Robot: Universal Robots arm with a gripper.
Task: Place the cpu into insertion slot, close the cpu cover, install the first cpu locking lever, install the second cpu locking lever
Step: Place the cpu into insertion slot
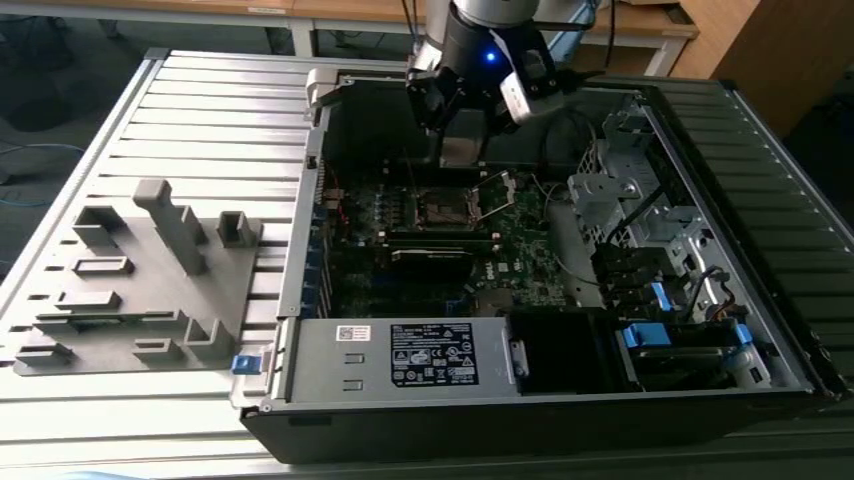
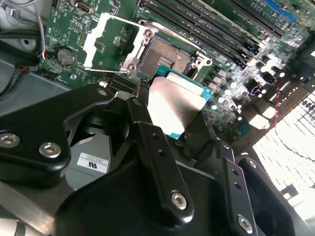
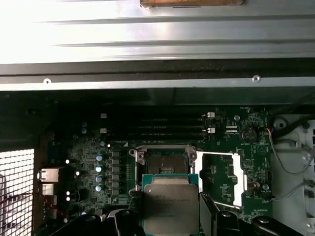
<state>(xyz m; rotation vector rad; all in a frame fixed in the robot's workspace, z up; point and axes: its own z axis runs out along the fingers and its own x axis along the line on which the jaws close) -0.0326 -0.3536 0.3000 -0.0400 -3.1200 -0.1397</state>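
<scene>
Zero steps done, we judge: the gripper (image 3: 171, 216) clamps the cpu (image 3: 171, 202) near the empty insertion slot (image 3: 162, 164), cpu cover (image 3: 240, 181) lying open.

insertion slot (image 3: 166, 162) uncovered from above, cpu cover (image 3: 241, 177) flipped aside, memory slots (image 3: 152, 129) alongside

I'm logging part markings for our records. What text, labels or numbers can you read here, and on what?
Large label on the metal box: too small to read.
Small white sticker beside it: unreadable.
Sticker on the gripper body: blurred.
Faint print on the held cpu: unreadable.
</scene>
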